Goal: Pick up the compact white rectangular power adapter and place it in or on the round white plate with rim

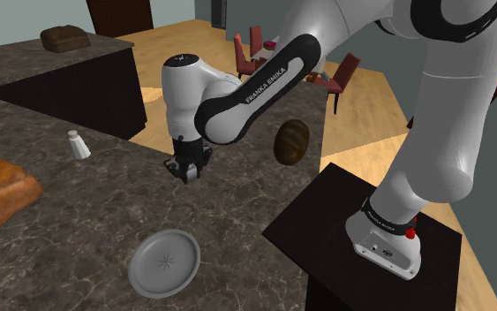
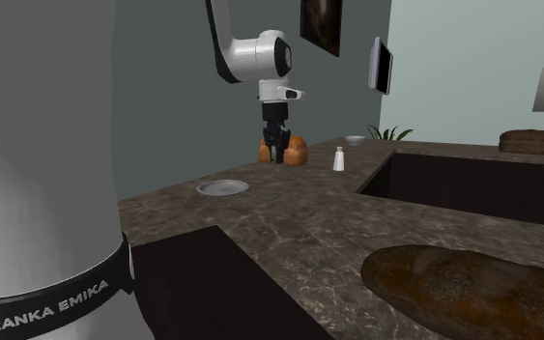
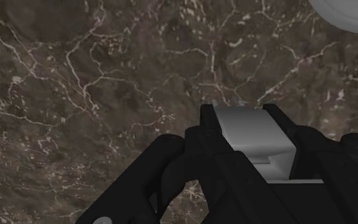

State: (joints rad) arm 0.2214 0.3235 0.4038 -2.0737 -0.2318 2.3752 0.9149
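Jaws clasp a plain pale-grey, boxy power adapter.

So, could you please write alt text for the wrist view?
The black gripper is shut on a white rectangular power adapter, with a dark marbled countertop behind it. Part of a round white plate shows farther off.

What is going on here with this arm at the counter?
The white arm's black gripper is shut on a small white power adapter, which sits clasped between its two fingers over the dark marbled counter. The round plate lies empty on the same counter, apart from the gripper. The adapter is in the grip but not yet placed on the plate.
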